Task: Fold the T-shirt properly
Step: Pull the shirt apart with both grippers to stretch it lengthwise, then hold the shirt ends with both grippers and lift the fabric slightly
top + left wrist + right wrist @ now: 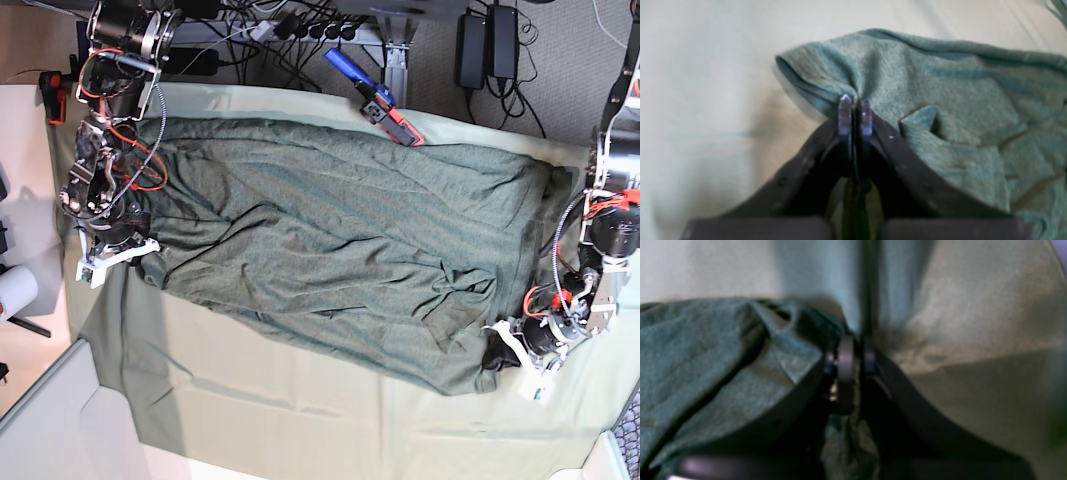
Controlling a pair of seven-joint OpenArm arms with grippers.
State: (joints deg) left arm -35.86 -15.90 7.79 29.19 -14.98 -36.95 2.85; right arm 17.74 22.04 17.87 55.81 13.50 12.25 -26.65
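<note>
Gripping opposite ends of the T-shirt (340, 250), both arms look ready for the first fold. The shirt lies spread and wrinkled across the pale cloth (250, 420) covering the bench, running almost the whole way between the two arms, its far side near the bench's back edge. The left gripper (855, 115) has its jaws pressed together on a pinch of fabric by a rolled hem at the shirt's corner; in the wrist view the knit puckers up between the tips. The right gripper (853, 356) is likewise shut on the T-shirt, with fabric bunched between and below its jaws, though the blur hides how deep the bite goes. In the base view each gripper sits at the shirt's near edge, one at either end. The step in hand appears to be the grasp itself, just secured. The next move likely calls for lifting both ends together and level, keeping the cloth taut between them, then carrying the near edge across toward the far one. Uneven lifting could skew the fold, and a shallow pinch might slip.
</note>
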